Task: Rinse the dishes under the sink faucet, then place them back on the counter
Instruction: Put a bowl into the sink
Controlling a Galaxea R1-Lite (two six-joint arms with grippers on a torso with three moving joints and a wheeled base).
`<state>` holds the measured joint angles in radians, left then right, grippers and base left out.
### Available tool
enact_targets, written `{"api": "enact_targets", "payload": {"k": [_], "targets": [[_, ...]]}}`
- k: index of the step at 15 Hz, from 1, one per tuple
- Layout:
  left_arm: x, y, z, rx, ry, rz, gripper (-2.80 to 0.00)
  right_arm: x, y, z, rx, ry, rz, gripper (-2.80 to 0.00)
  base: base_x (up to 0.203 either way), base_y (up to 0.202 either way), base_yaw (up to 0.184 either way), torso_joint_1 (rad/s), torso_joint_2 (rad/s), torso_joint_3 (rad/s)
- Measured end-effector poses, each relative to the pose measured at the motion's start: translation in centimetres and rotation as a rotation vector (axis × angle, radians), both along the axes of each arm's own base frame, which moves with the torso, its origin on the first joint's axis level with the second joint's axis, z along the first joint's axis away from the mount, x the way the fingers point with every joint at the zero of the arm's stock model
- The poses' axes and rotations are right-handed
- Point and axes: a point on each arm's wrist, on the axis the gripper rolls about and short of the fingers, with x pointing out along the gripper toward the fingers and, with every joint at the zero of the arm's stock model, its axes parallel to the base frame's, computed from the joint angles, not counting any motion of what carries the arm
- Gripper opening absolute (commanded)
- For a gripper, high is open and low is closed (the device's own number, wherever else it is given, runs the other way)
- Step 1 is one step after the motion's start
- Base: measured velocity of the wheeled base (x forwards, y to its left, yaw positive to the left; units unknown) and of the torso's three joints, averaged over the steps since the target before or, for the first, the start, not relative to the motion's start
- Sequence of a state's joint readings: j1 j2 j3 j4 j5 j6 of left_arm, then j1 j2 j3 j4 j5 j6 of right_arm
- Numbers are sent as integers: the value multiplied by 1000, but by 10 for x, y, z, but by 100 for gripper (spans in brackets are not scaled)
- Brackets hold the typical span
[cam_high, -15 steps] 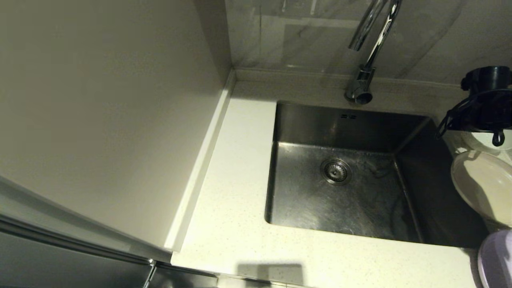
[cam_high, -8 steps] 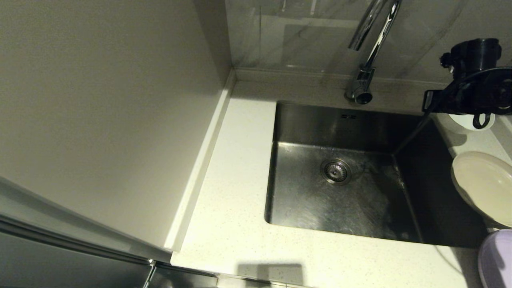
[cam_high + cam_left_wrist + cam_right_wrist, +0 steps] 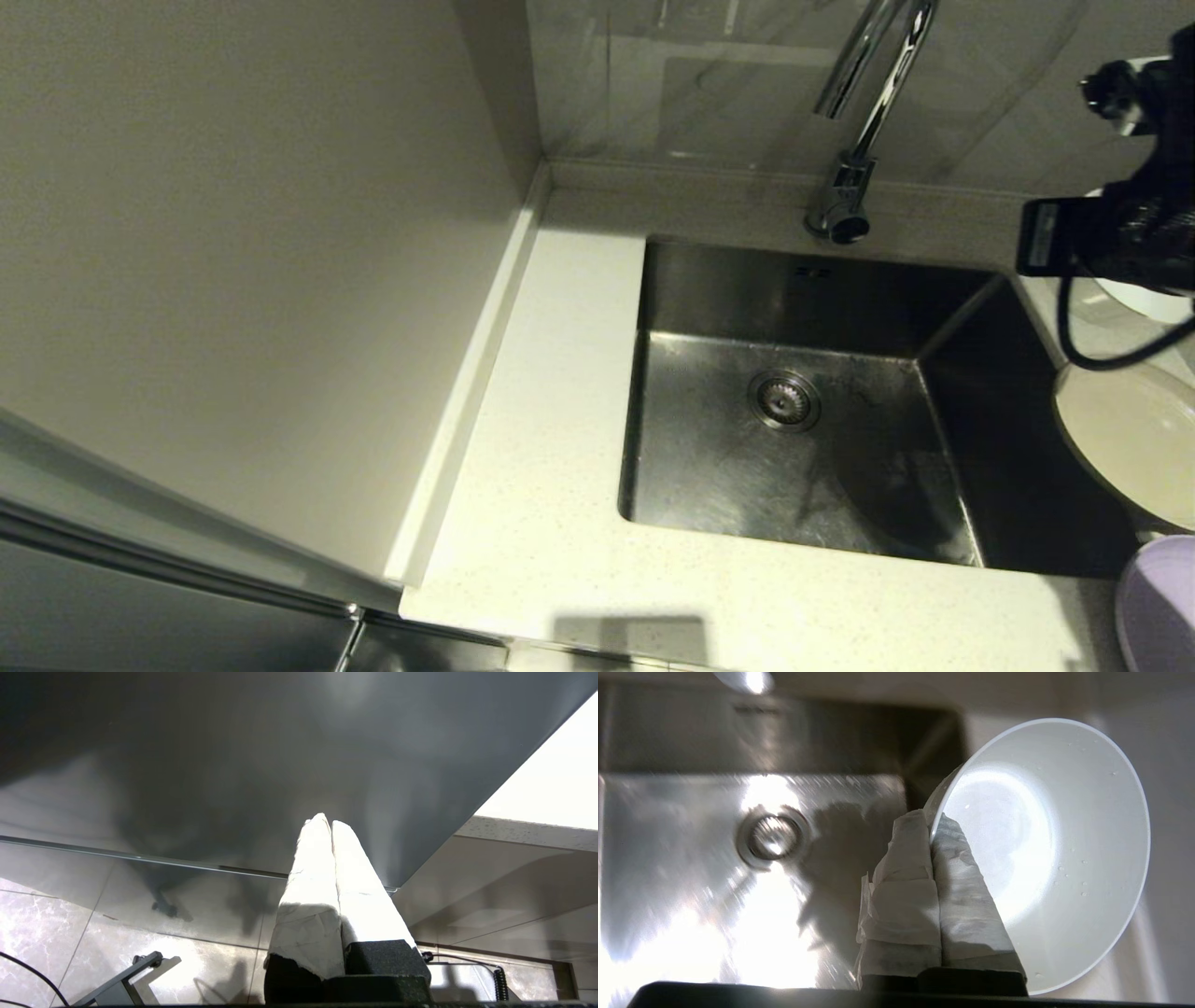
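Bowl: the small white bowl [image 3: 1045, 854] is up off the counter, tipped on its side with its hollow facing the wrist camera; water drops cling to the inside; in the head view only a sliver of it [image 3: 1134, 297] peeks out under the arm, at the far right corner of the sink
Right gripper: the right gripper [image 3: 930, 828] is clamped tight on the bowl's rim; one white-wrapped finger [image 3: 906, 877] sits outside the wall, the other inside; the rim edge runs between the two tips; the arm's black wrist [image 3: 1116, 233] hangs at the right edge of the head view, above the sink's right rim
Cream plate: the cream-beige plate [image 3: 1134, 439] lies flat on the counter just right of the sink; it is partly cut by the frame edge; a black cable loops over its far edge
Lavender plate: the pale lavender plate [image 3: 1158, 607] lies nearer, at the near right corner; only its left part shows
Sink: the steel basin [image 3: 728, 467] sits in the middle with the round drain strainer [image 3: 784, 399] on its scuffed floor; no dish inside it
Faucet: the chrome gooseneck [image 3: 854, 177] stands on the far ledge, behind the basin; its spout arches out of frame
Counter: the white speckled worktop [image 3: 532, 523] wraps the sink on the left and the near side
Left gripper: the left gripper [image 3: 331, 823] is parked low, away from the sink; its wrapped fingers are pressed together and hold nothing; a dark cabinet front and marble floor tiles fill its view
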<state>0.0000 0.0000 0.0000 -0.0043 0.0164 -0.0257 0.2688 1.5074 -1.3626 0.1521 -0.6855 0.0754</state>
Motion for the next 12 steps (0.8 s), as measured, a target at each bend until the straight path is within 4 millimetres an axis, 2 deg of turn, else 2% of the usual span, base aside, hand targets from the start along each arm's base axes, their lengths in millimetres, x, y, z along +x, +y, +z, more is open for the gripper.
{"api": "enact_targets", "payload": {"k": [3,6,9,12], "targets": [[0,0,0,0,0,0,-280,-79,-21,-11,-4,24,-1,-280,0,0,0,0,0,0],[0,0,0,0,0,0,-280,-142,-39,-47,-3,69,28,-280,0,0,0,0,0,0],[0,0,0,1,0,0,-280,-175,-44,-66,46,96,195,-280,0,0,0,0,0,0],[0,0,0,0,0,0,-280,-186,-42,-63,114,142,414,-280,0,0,0,0,0,0]]}}
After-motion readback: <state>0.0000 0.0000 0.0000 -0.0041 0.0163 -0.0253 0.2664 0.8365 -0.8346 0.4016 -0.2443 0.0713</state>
